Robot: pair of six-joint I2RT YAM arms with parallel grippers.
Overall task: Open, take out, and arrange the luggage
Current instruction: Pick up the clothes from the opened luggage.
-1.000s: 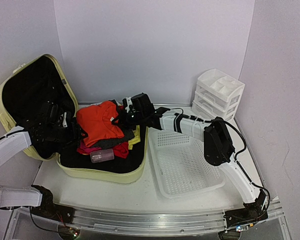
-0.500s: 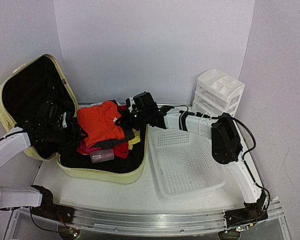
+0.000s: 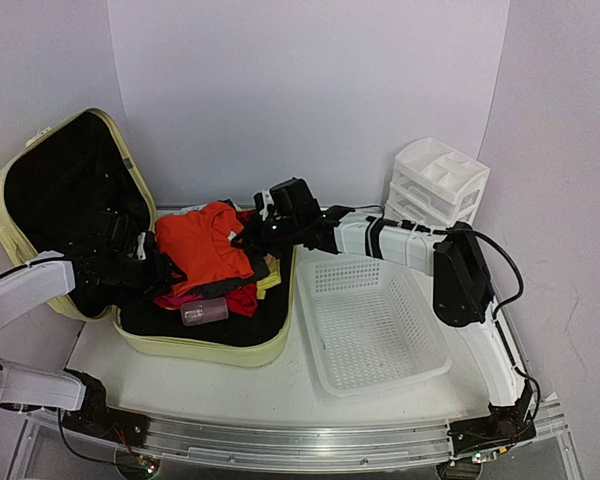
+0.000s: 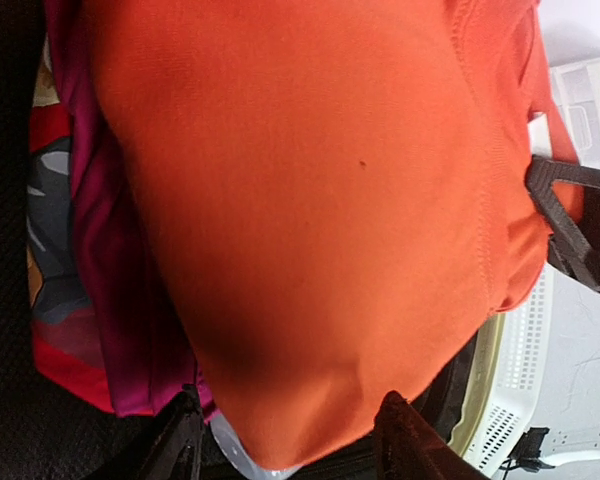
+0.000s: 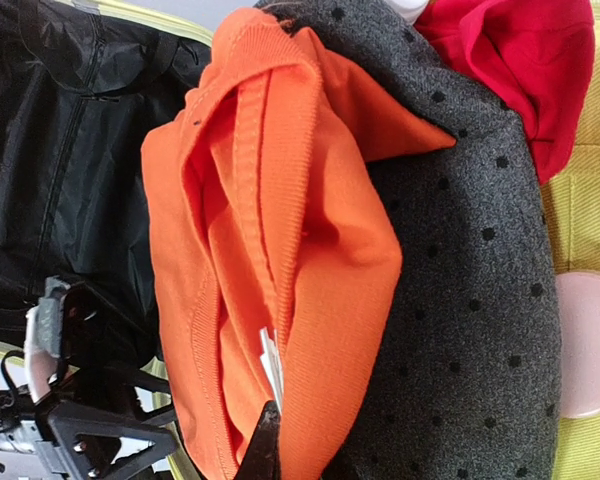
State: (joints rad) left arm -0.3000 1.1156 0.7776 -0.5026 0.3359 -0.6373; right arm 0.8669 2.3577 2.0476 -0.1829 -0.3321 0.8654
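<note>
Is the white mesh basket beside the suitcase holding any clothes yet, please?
No, the top view shows the basket with a bare mesh floor, while the clothes lie piled in the luggage.

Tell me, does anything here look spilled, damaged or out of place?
Nothing is spilled or broken. Only the orange garment lies bunched on the other clothes in the luggage, its edge pinched by the right gripper.
</note>
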